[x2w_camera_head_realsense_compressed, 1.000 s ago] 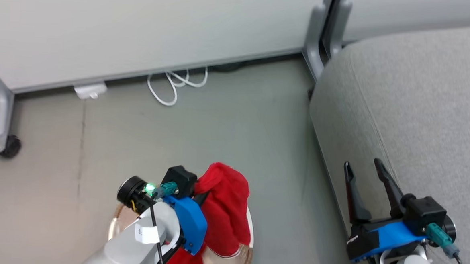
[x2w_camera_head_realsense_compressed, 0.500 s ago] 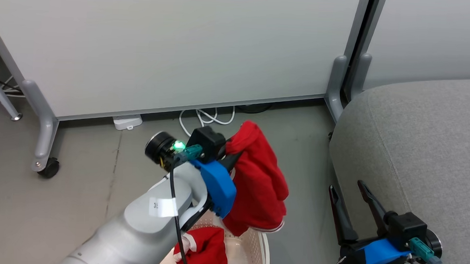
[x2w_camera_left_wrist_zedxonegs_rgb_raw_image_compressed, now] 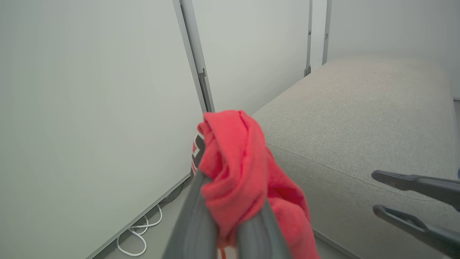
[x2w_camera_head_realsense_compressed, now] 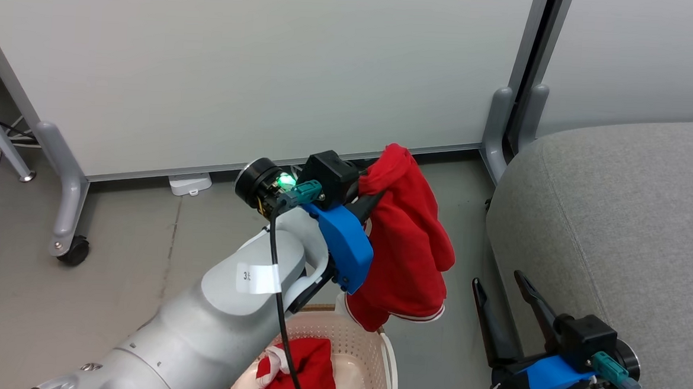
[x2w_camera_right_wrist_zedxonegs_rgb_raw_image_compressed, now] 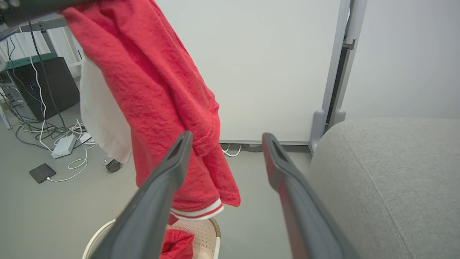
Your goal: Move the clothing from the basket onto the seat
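Red soft cloth, one piece of the clothing (x2w_camera_head_realsense_compressed: 409,245), hangs in the air near the middle of the head view. It is pinched at its upper end by the left gripper (x2w_camera_left_wrist_zedxonegs_rgb_raw_image_compressed: 231,194). In the left wrist view the two dark fingers (x2w_camera_left_wrist_zedxonegs_rgb_raw_image_compressed: 192,223) rise from the bottom edge and are clamped on a bunched fold. The cloth bulges above the fingertips and spills down past the finger on the right of that frame. A patch of dark lettering (x2w_camera_left_wrist_zedxonegs_rgb_raw_image_compressed: 197,149) shows at the fold's left edge.

The garment's lower end, a white cuff with a red stripe (x2w_camera_right_wrist_zedxonegs_rgb_raw_image_compressed: 196,212), dangles over the far rim of the basket (x2w_camera_head_realsense_compressed: 386,362) at the bottom centre of the head view. Whether the cuff touches the rim cannot be told. A second red garment (x2w_camera_head_realsense_compressed: 304,370) with white trim lies crumpled inside the basket.

The seat (x2w_camera_head_realsense_compressed: 618,220) lies along the right side of the head view, its rounded corner near the hanging garment but apart from it. The right gripper (x2w_camera_head_realsense_compressed: 498,278) is at the lower right, beside the seat's front edge, its fingers spread wide and holding nothing. In the right wrist view the hanging garment sits at the upper left, partly behind the finger on the left of the frame. A pale partition panel (x2w_camera_head_realsense_compressed: 270,66) stands across the top of the head view, above the grey floor (x2w_camera_head_realsense_compressed: 142,237).
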Available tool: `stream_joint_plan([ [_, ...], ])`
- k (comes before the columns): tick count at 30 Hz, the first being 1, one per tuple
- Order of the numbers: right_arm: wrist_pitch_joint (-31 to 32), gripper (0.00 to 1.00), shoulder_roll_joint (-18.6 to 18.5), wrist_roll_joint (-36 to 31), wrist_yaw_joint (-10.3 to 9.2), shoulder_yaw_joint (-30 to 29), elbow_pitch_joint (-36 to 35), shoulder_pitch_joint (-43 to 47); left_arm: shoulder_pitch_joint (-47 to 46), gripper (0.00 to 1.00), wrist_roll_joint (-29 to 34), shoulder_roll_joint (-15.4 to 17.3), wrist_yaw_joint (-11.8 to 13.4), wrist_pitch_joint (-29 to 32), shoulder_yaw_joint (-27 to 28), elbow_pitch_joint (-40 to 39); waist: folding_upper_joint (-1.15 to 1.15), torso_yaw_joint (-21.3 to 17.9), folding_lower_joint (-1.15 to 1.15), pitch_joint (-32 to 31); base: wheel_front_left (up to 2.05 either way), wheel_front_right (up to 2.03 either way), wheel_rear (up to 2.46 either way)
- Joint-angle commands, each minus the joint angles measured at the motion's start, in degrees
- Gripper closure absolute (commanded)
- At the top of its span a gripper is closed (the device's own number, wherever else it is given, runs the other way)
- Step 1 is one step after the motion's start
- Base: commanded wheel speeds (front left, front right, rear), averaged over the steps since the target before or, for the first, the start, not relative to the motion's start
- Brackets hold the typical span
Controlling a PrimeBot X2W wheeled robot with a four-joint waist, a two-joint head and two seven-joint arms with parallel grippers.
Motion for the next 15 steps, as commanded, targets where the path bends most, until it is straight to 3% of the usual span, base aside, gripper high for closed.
stream_joint_plan([
  [1, 0.21, 0.0, -0.14, 0.51, 0.01, 0.26, -0.18, 0.6, -0.27, 1.0, -0.55, -0.28, -0.08, -0.34, -0.28, 0.12, 0.0, -0.15, 0.0, 0.06, 0.0, 0.0, 0.0],
  [15, 3.76, 0.0, -0.14, -0.22, 0.01, 7.05, 2.56, -5.23, -0.97, 1.0, -2.32, -0.88, -0.08, -0.53, -1.49, 0.13, 0.0, 0.37, 0.0, 1.23, 0.0, 0.0, 0.0],
])
